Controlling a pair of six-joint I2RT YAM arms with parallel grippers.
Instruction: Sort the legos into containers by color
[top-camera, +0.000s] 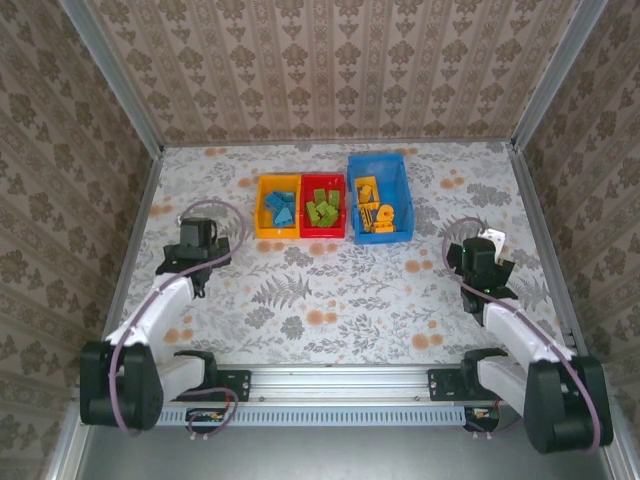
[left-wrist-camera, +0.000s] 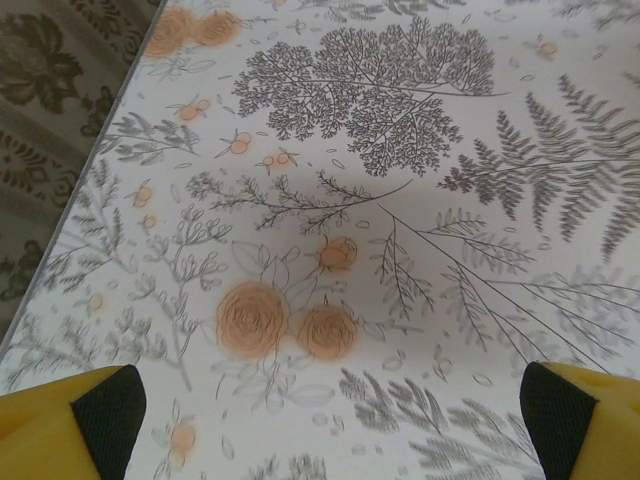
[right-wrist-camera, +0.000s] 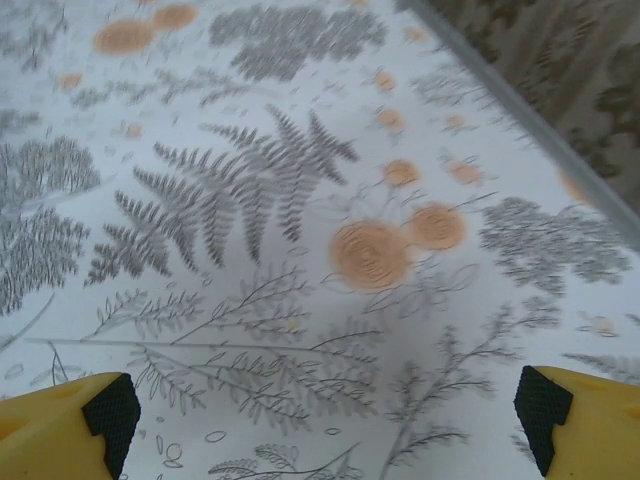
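Three containers stand side by side at the back middle of the table. The yellow-orange bin (top-camera: 277, 206) holds blue legos (top-camera: 280, 207). In the red bin (top-camera: 323, 205) lie green legos (top-camera: 323, 207). The larger blue bin (top-camera: 380, 196) holds orange-yellow legos (top-camera: 376, 214). My left gripper (top-camera: 205, 232) hovers over the left side of the table, open, with nothing between its fingers (left-wrist-camera: 105, 415). Over the right side, my right gripper (top-camera: 477, 245) is open too and empty, its yellow fingers (right-wrist-camera: 105, 415) spread wide above the bare cloth.
A floral-patterned cloth (top-camera: 340, 290) covers the table. Patterned walls and metal posts (top-camera: 110, 75) close in the left, back and right. An aluminium rail (top-camera: 340, 380) with both arm bases runs along the near edge.
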